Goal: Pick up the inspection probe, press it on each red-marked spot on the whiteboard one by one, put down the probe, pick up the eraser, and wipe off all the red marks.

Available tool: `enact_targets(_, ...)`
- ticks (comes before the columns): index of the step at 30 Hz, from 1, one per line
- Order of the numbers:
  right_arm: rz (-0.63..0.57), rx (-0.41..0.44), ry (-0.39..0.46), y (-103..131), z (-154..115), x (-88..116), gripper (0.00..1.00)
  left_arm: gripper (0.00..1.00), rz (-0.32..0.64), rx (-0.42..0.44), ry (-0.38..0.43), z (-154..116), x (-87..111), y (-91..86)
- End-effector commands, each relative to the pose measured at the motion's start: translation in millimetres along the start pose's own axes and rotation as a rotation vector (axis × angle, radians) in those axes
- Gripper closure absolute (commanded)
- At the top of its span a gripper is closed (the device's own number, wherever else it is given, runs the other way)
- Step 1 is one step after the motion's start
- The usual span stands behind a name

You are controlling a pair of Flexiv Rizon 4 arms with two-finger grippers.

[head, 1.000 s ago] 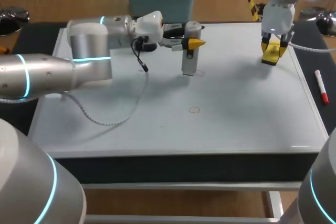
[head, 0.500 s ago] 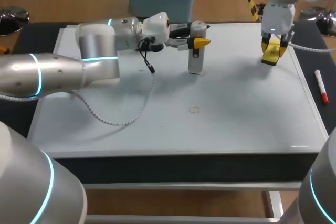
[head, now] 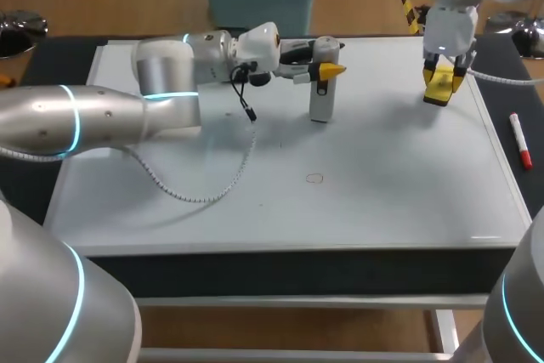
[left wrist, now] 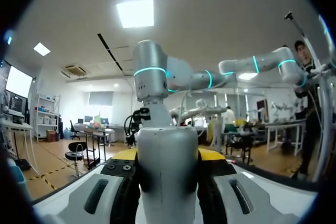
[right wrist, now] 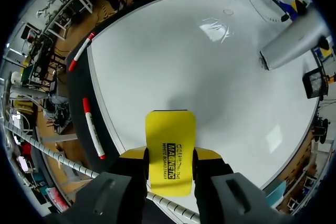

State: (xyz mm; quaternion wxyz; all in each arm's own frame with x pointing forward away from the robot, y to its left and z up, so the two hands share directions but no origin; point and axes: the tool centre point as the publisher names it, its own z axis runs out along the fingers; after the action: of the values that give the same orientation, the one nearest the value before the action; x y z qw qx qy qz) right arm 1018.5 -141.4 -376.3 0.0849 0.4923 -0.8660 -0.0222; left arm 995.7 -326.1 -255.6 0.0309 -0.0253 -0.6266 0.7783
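Note:
The inspection probe, a grey-white upright cylinder, stands with its lower end on the whiteboard near the far middle. My left gripper is shut on its upper part. In the left wrist view the probe fills the gap between the yellow-tipped fingers. My right gripper hangs over the board's far right, shut on the yellow eraser; in the right wrist view the eraser sticks out ahead of that gripper. A small red ring mark lies mid-board, also visible as the mark.
A white cable trails from my left wrist across the board's left half. A red marker lies on the dark mat right of the board; the right wrist view shows it and a second marker there.
My left arm has carried the probe a short way to the right along the far part of the board. The right arm and eraser have not moved.

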Motion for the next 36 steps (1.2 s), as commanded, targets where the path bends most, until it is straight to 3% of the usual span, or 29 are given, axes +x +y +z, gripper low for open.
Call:
enact_targets(1,-0.002,0.000,0.002,-0.8,-1.1,0.4,1.00,1.00,-0.001,0.006,0.009,2.5,-4.5,4.7)
enact_targets(19,-0.002,0.000,0.002,-0.8,-1.1,0.4,1.00,1.00,-0.011,0.000,0.033,1.8,-5.6,13.3)
enact_targets(36,-0.002,0.000,0.002,-0.8,-1.1,0.4,1.00,1.00,-0.004,-0.010,0.036,1.2,-3.4,9.9)
